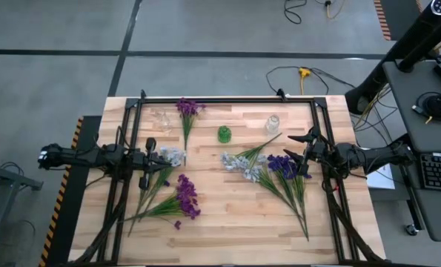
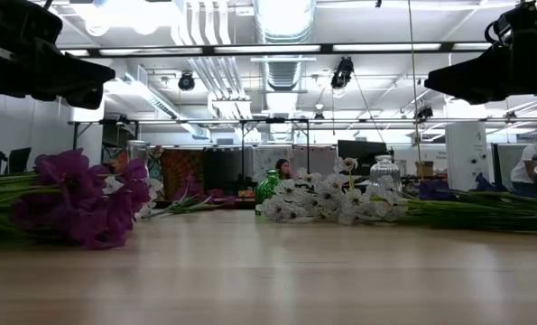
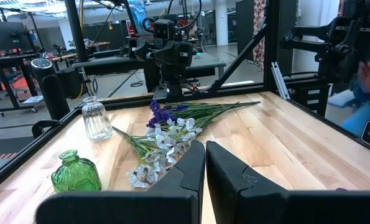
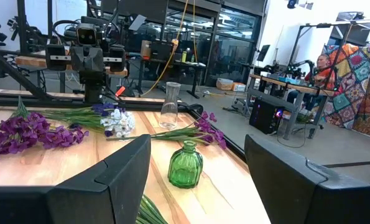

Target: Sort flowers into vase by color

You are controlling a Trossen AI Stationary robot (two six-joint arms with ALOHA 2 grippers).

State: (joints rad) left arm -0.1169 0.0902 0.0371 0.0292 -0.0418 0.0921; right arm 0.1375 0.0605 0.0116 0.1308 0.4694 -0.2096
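Note:
Flowers lie flat on the wooden table. A magenta sprig (image 1: 187, 111) lies at the far side and a magenta bunch (image 1: 183, 199) at the near left. One pale white-blue cluster (image 1: 173, 156) lies by the left arm, another (image 1: 242, 165) at the centre. Dark blue-violet sprigs (image 1: 282, 165) lie at the right. A green vase (image 1: 224, 134) and two clear vases (image 1: 273, 123) (image 1: 163, 119) stand upright at the far side. My left gripper (image 3: 205, 165) hangs shut above the table's left edge. My right gripper (image 4: 197, 180) hangs open above the right edge, with nothing between its fingers.
A black metal frame (image 1: 227, 99) runs around the table's far, left and right edges. Bare wood (image 1: 235, 230) shows at the near middle. Beyond the table lie cables on the floor, a desk with a keyboard (image 1: 435, 170) at the right, and people in the room behind.

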